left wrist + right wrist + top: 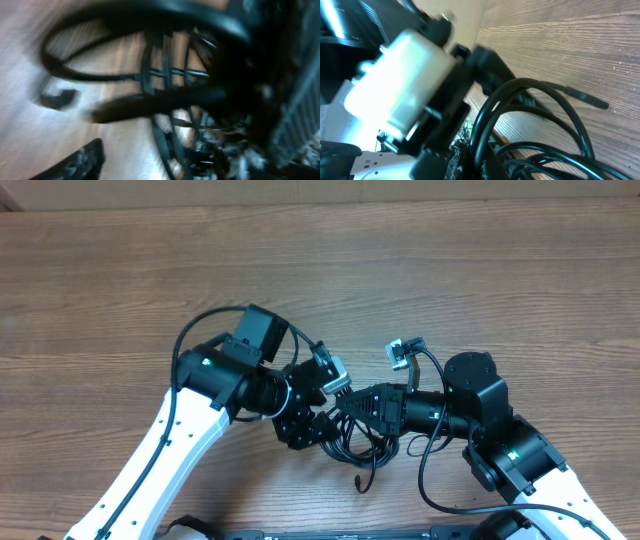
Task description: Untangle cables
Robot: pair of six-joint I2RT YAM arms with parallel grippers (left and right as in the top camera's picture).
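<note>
The cables [372,448] are a small knot of thin black cords held above the wooden table between the two arms, with one loose plug end [358,483] trailing toward the front. My right gripper [352,408] reaches in from the right and is shut on a strand of the cables [540,95], whose loops arch out beyond its jaws [487,155]. My left gripper [318,412] meets it from the left, jaws spread wide beside the bundle. In the blurred left wrist view one finger [75,162] shows at lower left and cable loops [165,100] cross ahead over bare wood.
The wooden table [450,270] stretches far back and to both sides. The left gripper's silver camera bracket fills the upper left of the right wrist view, very close. A dark strip [330,532] runs along the front edge.
</note>
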